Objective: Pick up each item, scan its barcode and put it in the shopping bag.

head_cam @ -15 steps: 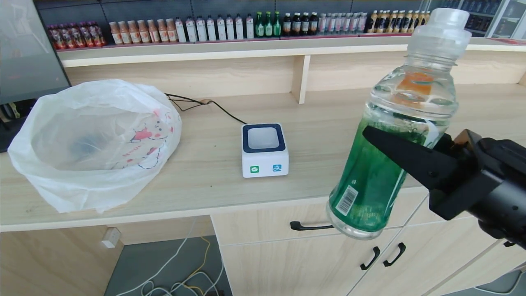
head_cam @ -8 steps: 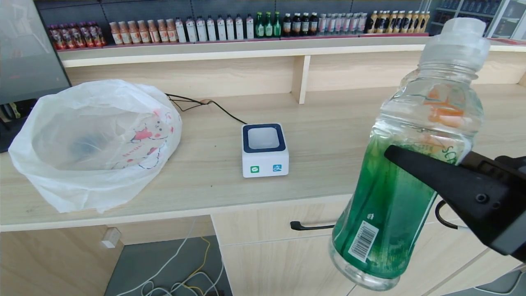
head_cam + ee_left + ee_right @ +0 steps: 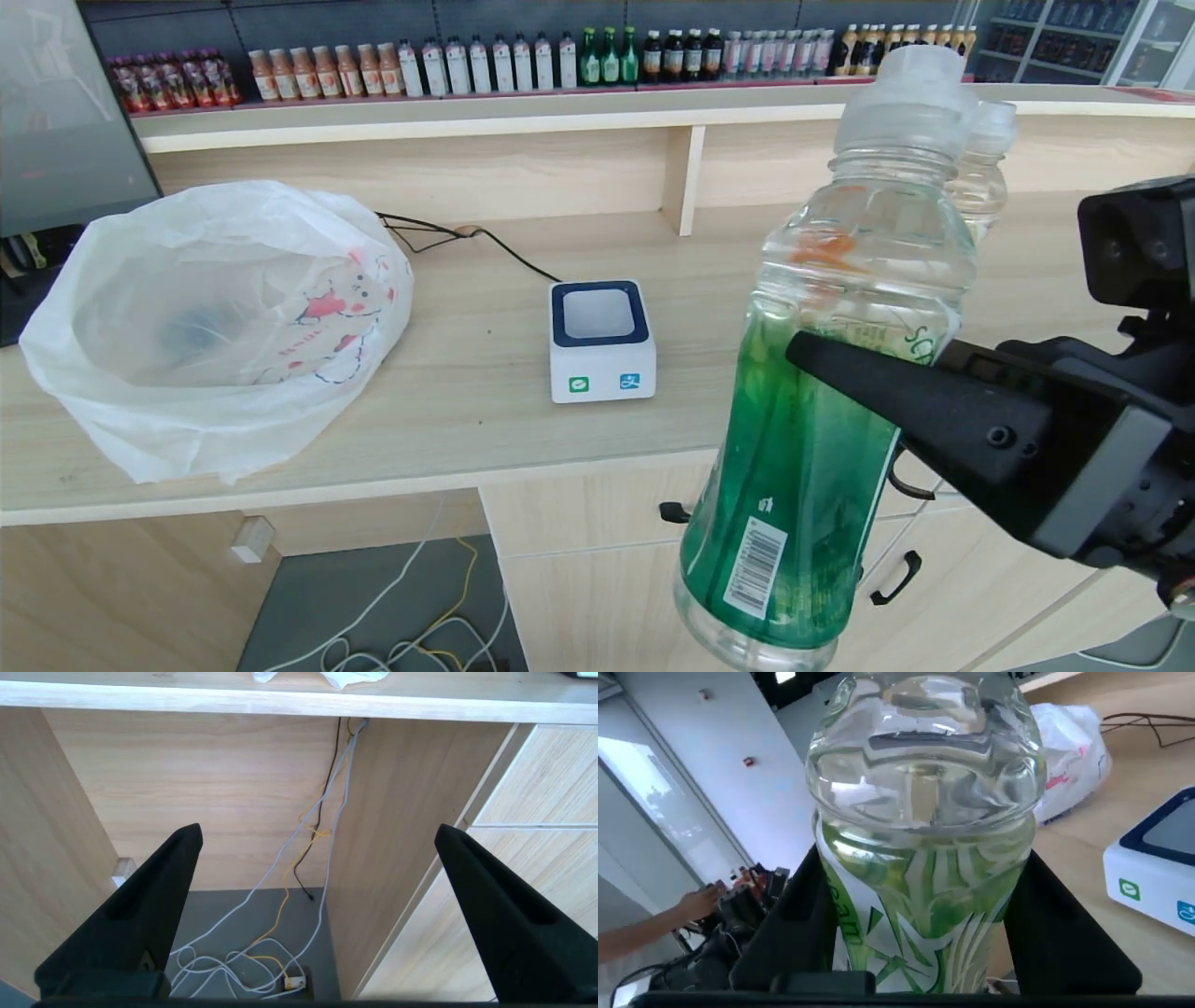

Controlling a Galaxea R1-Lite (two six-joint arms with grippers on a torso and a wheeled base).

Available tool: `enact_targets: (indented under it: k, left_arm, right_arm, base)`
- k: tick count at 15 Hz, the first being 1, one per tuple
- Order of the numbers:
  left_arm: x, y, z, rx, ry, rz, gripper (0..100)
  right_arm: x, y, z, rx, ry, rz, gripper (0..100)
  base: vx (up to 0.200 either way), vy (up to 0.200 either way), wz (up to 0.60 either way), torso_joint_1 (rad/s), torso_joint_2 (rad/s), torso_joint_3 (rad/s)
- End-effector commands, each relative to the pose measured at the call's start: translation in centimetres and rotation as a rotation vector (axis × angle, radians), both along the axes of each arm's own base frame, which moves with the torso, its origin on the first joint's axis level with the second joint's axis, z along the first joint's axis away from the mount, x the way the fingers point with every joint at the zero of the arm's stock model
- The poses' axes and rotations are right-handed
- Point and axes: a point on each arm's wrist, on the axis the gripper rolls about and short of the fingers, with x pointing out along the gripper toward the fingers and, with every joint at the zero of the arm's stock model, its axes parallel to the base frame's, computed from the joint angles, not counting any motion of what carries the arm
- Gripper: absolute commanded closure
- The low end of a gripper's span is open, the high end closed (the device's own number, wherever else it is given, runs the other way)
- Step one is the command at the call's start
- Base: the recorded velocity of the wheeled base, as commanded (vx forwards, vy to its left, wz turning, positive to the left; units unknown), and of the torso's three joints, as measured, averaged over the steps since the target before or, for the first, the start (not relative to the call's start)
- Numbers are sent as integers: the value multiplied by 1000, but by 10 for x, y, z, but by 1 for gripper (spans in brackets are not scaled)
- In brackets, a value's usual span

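Bottle point(image 3: 822, 392) nearest of all: clear with a green label, it hangs close before the head camera, clamped round its middle by the right gripper point(image 3: 840, 350), cap up and long axis leaning a little off upright. Its barcode point(image 3: 754, 567) sits low on the near side, probably turned away from the scanner point(image 3: 600, 341), whose window faces up from the counter point(image 3: 467, 411) beyond and to the left. Below the counter edge the left gripper point(image 3: 318, 905) hangs spread and empty. Farther left the shopping bag point(image 3: 215, 327) gapes, and a second bottle point(image 3: 980, 173) stands behind the held one.

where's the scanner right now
In the head view the scanner sits on the counter, right of the shopping bag and left of the green bottle in the right gripper.
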Motion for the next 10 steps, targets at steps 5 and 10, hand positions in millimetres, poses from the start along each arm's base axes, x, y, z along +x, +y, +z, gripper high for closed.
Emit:
enact_targets:
  k: [5, 10]
  left_arm:
    - [0, 0, 0, -2, 0, 0, 0]
    - [0, 0, 0, 0, 0, 0, 0]
  right_arm:
    - [23, 23, -25, -6, 92, 141, 100]
    - [30, 28, -10, 57, 180, 216, 100]
  base:
    - [0, 0, 0, 0, 0, 0]
    - [0, 0, 0, 0, 0, 0]
